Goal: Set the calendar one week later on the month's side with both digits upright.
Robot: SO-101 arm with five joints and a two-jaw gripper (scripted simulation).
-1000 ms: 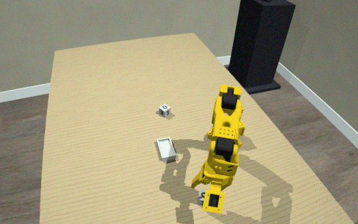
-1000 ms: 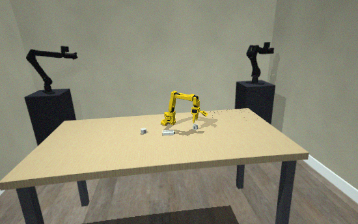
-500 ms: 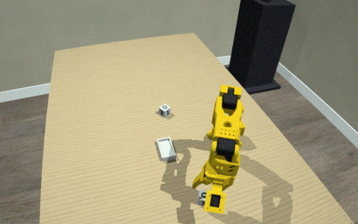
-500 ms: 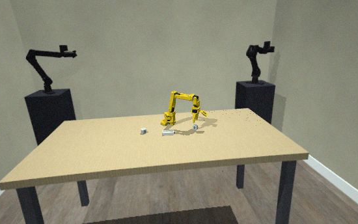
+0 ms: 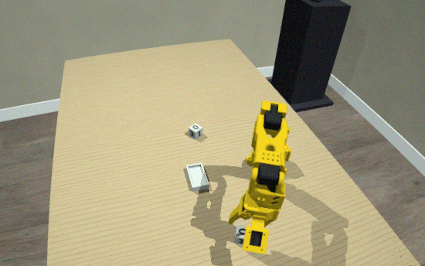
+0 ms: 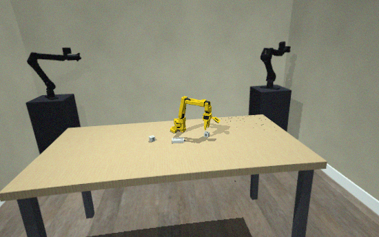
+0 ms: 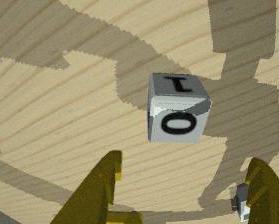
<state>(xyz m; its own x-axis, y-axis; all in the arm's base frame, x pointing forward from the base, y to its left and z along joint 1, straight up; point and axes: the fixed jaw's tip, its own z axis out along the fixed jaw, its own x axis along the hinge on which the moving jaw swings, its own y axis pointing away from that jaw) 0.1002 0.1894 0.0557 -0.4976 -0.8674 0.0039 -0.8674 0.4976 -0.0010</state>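
Note:
A white date cube (image 7: pixel 178 116) stands on the table with a 0 and a 1 on the faces I can see. It also shows in the top view (image 5: pixel 240 233) and the exterior view (image 6: pixel 207 134). My gripper (image 7: pixel 188 163) hangs just above it, pointing down, open and empty; the cube lies beyond the fingertips, not between them. The second cube (image 5: pixel 195 131) stands apart on the table, farther away. The white tray (image 5: pixel 198 177) lies flat on the table between the two cubes and is empty.
The yellow arm (image 5: pixel 269 155) reaches over from its base near the table's right edge. Black pedestals with camera arms (image 6: pixel 270 100) stand behind the table. The near cube sits close to the picture's bottom edge in the top view.

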